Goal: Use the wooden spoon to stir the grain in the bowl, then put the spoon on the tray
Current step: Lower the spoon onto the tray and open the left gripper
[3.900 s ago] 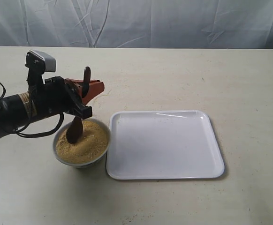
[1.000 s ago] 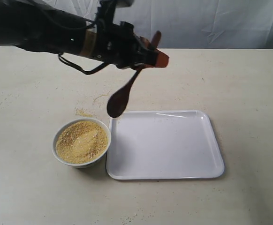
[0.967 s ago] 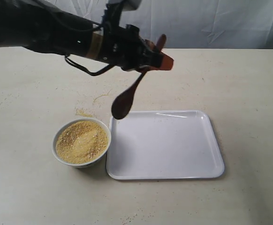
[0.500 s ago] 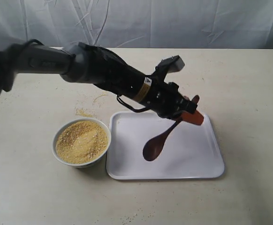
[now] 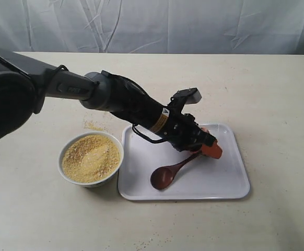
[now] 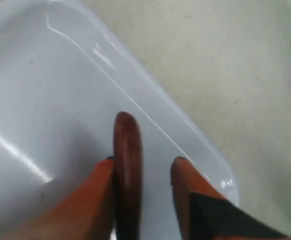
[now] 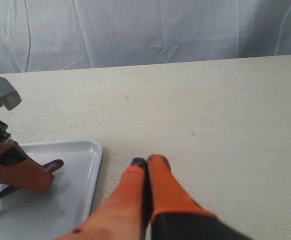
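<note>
The dark reddish-brown wooden spoon [image 5: 174,169] lies on the flat white rectangular plastic tray [image 5: 230,184], lower centre of the exterior view. The left tool [image 6: 145,165] stands partly open astride its handle, not clamping it. The small round white bowl [image 5: 92,134] of fine yellow grain [image 5: 91,158] sits just left of the tray; the right tool [image 7: 148,161] is closed, empty, over the table

The wooden spoon [image 5: 165,175] no longer stands in the grain [image 5: 91,157] or hangs in the air. It now lies on the tray [image 5: 230,183], scoop end toward the near left. The left gripper [image 5: 210,150] has moved right and lowered to the tray. Its jaws, previously clamped on the handle, now stand parted around it.
</note>
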`<state>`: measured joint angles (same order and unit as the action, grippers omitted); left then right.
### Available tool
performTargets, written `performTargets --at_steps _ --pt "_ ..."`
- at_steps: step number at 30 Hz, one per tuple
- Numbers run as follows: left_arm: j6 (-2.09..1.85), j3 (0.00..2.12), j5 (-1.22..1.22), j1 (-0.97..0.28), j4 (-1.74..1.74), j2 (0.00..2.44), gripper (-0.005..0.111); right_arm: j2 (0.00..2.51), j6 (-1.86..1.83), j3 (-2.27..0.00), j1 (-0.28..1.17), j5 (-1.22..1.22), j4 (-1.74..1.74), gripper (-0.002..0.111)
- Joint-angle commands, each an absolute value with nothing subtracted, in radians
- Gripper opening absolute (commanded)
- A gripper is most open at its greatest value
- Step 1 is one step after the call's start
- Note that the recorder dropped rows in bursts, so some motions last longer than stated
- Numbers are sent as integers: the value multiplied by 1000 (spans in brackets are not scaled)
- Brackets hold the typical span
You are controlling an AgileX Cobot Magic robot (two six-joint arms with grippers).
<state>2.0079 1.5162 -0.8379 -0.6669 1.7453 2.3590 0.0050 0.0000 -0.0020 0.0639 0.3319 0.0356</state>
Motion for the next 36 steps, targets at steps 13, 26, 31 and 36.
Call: performTargets --at_steps 13,26,31,36 --pt "2004 1526 -703 -661 1744 2356 68 0 0 0 60 323 35 1" --pt "1953 1526 -603 -661 1744 2347 68 0 0 0 60 325 35 1" --pt "1900 1526 -712 -679 1744 2347 68 0 0 0 60 325 35 1" --pt "1853 1526 -650 -678 1744 2342 68 0 0 0 60 325 35 1"
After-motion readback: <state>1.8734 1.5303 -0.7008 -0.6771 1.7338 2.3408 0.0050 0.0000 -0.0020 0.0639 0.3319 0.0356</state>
